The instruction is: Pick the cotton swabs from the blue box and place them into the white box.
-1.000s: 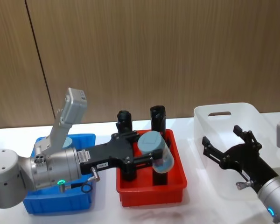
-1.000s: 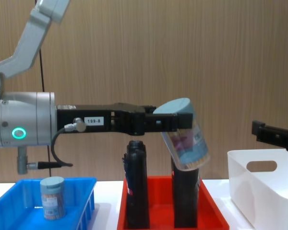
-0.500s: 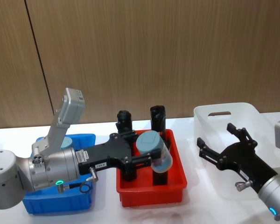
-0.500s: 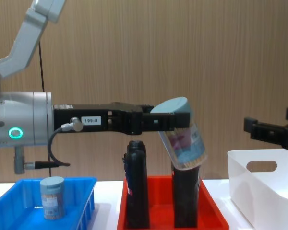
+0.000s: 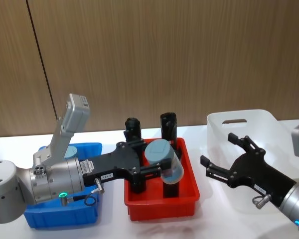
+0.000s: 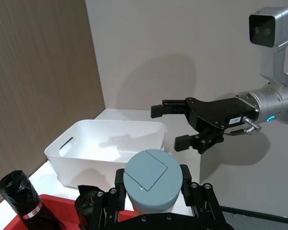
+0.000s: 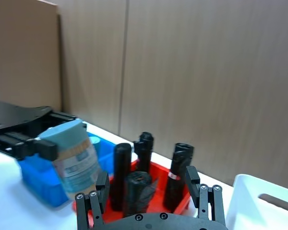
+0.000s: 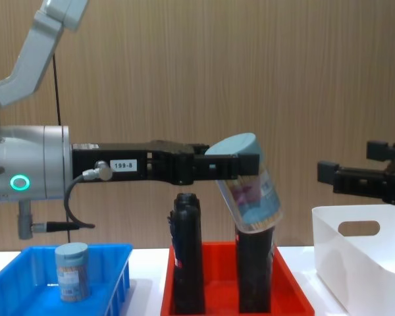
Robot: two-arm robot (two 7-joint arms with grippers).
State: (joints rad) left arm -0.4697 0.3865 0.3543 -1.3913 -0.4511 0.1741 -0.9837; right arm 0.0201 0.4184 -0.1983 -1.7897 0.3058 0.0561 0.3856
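Tabletop (image 5: 159,226) — blue box (image 8: 16,273) holds cotton swabs (image 8: 72,271).

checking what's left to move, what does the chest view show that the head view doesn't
Chest view: a second tub of cotton swabs standing upright in the blue box. Head view: the inside of the white box, and the right gripper with fingers spread open near it. Both: the left gripper shut on a tilted tub above the red tray.
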